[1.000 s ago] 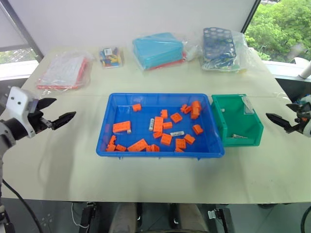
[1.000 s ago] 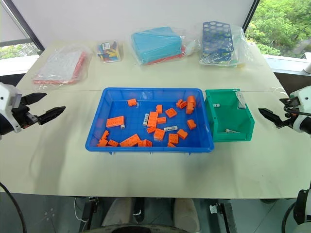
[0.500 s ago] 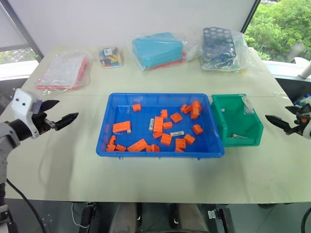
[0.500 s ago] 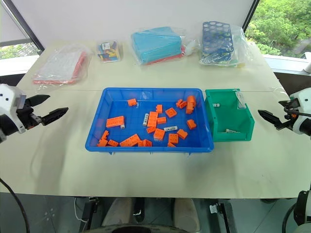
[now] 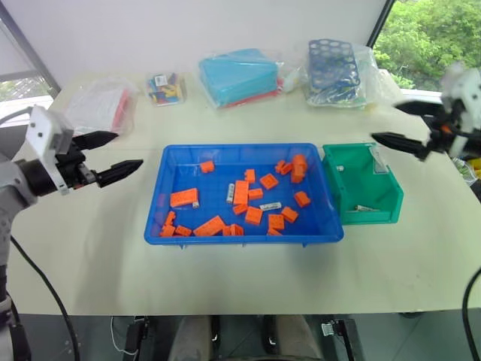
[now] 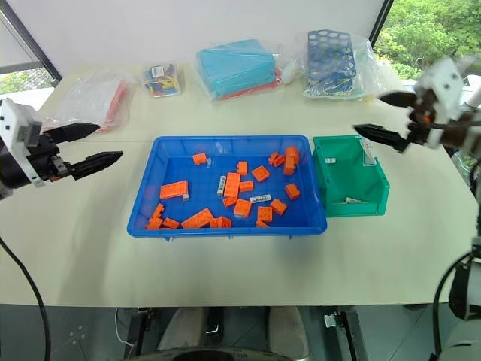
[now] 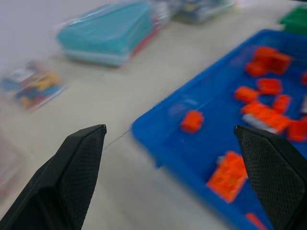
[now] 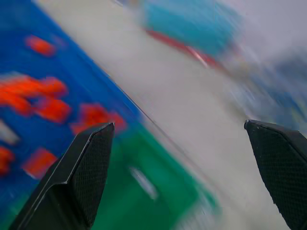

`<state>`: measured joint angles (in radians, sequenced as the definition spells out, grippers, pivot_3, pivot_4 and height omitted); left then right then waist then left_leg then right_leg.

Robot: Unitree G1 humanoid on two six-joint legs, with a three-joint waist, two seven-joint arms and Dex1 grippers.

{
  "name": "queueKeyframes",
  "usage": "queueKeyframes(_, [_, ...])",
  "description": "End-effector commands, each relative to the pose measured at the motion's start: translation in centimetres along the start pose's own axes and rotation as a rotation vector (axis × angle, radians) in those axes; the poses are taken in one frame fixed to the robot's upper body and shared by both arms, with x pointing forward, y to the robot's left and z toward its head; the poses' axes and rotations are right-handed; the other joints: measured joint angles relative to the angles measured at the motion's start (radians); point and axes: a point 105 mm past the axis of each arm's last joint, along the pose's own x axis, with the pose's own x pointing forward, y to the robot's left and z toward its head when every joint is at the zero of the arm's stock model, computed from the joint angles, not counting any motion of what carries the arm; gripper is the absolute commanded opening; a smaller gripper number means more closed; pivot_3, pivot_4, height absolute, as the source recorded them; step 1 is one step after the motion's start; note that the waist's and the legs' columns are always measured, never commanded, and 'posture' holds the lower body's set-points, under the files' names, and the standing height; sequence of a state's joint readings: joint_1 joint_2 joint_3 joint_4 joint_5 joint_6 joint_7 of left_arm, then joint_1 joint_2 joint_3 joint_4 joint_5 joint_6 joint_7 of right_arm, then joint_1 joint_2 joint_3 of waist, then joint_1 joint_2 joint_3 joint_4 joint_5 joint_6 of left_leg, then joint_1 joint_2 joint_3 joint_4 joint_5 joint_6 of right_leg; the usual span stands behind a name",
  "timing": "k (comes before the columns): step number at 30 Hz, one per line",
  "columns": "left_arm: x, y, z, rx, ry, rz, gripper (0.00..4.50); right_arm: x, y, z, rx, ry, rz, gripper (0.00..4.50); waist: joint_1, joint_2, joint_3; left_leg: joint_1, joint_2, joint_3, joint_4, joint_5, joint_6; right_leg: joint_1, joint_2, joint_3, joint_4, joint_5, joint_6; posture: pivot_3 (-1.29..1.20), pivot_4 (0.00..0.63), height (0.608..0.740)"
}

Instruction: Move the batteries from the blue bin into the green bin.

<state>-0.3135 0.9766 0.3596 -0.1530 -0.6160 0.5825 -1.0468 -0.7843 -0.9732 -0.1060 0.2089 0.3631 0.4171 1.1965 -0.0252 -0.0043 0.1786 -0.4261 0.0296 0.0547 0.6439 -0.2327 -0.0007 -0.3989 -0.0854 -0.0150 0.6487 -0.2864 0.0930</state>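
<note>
The blue bin (image 5: 240,147) lies mid-table with several orange blocks and two slim silvery batteries (image 5: 231,193) (image 5: 272,205) among them. Touching its right side stands the green bin (image 5: 373,217), with a battery (image 5: 366,208) on its floor. My left gripper (image 5: 128,149) is open and empty, hovering just left of the blue bin and pointing at it; its wrist view looks past wide-apart fingers (image 7: 81,163) at the bin's corner. My right gripper (image 5: 385,122) is open and empty, raised over the green bin's far right side.
Along the table's back lie bagged items: a light-blue box (image 5: 240,75), a blue rack with holes (image 5: 334,68), a small pack of coloured pieces (image 5: 169,88) and a flat red-and-white packet (image 5: 101,109). The orange blocks (image 5: 242,192) crowd around the batteries.
My right gripper has risen and swung left, from beside the table's right edge to above the green bin. My left gripper has moved up and right toward the blue bin.
</note>
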Motion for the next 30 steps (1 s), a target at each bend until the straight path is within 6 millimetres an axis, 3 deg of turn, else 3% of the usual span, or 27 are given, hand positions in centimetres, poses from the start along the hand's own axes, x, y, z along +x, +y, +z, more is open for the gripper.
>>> queueKeyframes(1, [0.3,-1.9,1.2,0.055,0.02,-0.152,4.5,4.4,4.1,2.5,-0.052,-0.035,0.208,4.46,0.004,0.0,0.0,0.0,0.0,0.0,0.0,0.0,0.0,0.0,0.0,0.0,0.0,0.0,0.0,0.0,0.15,0.737])
queueKeyframes(4, [0.5,-2.8,1.1,0.077,0.06,-0.232,4.5,9.2,8.1,3.9,-0.082,-0.072,0.358,4.46,0.003,0.0,0.0,-0.001,0.0,0.001,0.001,0.0,0.0,-0.001,0.0,0.0,0.0,-0.001,-0.003,0.0,0.15,0.737])
queueKeyframes(8, [0.2,-3.5,-0.7,0.14,0.169,-0.28,4.5,14.2,11.7,4.5,-0.059,-0.098,0.449,4.46,0.009,0.0,0.0,-0.006,-0.001,0.002,0.002,0.0,0.0,-0.006,0.0,0.001,0.002,-0.001,-0.002,0.0,0.15,0.737])
queueKeyframes(17, [-1.3,-3.2,-1.0,0.152,0.199,-0.239,4.5,21.4,19.0,3.6,-0.159,-0.002,0.604,4.46,0.007,-0.001,0.0,-0.016,0.0,0.002,0.009,0.001,0.001,-0.015,0.006,-0.001,0.007,0.001,0.001,0.0,0.15,0.737])
queueKeyframes(24, [-1.6,-3.6,-1.1,0.138,0.193,-0.211,4.5,24.7,20.7,3.1,-0.108,0.04,0.602,4.46,0.006,-0.002,0.0,-0.016,0.001,0.002,0.009,0.001,-0.001,-0.019,0.007,0.0,0.014,0.001,0.001,0.0,0.15,0.737])
queueKeyframes(30, [-1.8,-3.7,-1.1,0.127,0.189,-0.193,4.5,26.4,21.7,2.0,-0.108,0.086,0.585,4.46,0.003,-0.003,-0.001,-0.016,0.001,0.003,0.009,0.002,-0.001,-0.021,0.007,0.001,0.015,0.001,0.001,0.0,0.15,0.737])
